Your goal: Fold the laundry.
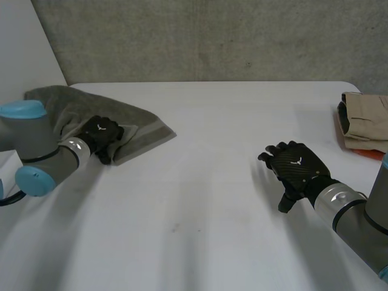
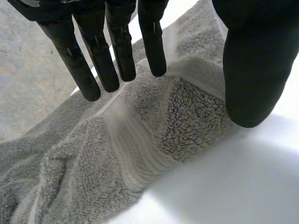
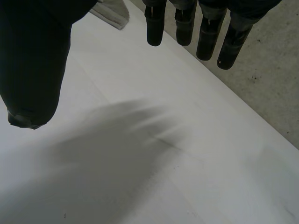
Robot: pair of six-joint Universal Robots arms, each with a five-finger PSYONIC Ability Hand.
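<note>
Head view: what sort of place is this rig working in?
Likely a lab or test bench rather than a home: a plain white table against a rough concrete wall, a grey towel at the left hand, and folded tan clothes at the table's right edge.

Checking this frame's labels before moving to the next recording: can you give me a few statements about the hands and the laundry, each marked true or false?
1. The left hand is at the grey towel, its fingers straight. True.
2. The right hand holds the towel. False: it is over the bare table, fingers straight, holding nothing.
3. A tan garment lies at the table's right edge. True.
4. The towel lies in the middle of the table, between the hands. False: it lies at the table's left side, by the left hand.
</note>
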